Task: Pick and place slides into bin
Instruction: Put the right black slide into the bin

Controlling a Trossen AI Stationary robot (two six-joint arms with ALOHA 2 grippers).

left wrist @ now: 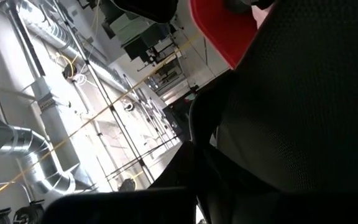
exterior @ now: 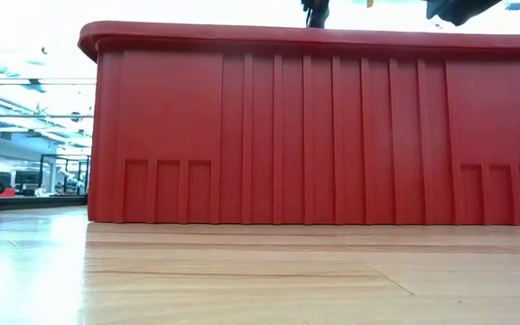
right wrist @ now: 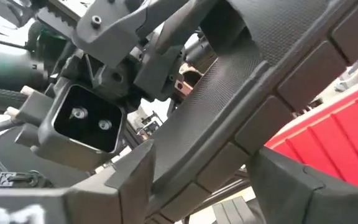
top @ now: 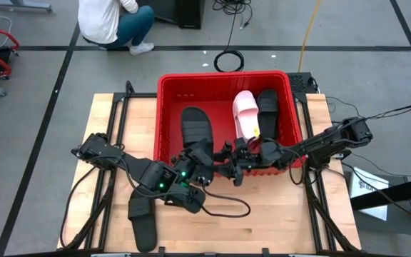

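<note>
Mid-task at the red bin [top: 170, 89]: two slides already lie inside, a pink one [top: 246, 114] and a black one [top: 267, 106] toward 3 o'clock. Another black slide [top: 143, 218] waits on the table [top: 277, 221] at 7 o'clock of the bin. Both arms meet at the bin's near rim, at 6 o'clock. The left gripper [top: 204, 158] and right gripper [top: 240, 165] crowd a black slide [right wrist: 253, 106], its textured sole filling both wrist views; which fingers clamp it cannot be told. Likely next: lift it clear of the rim and release inside.
</note>
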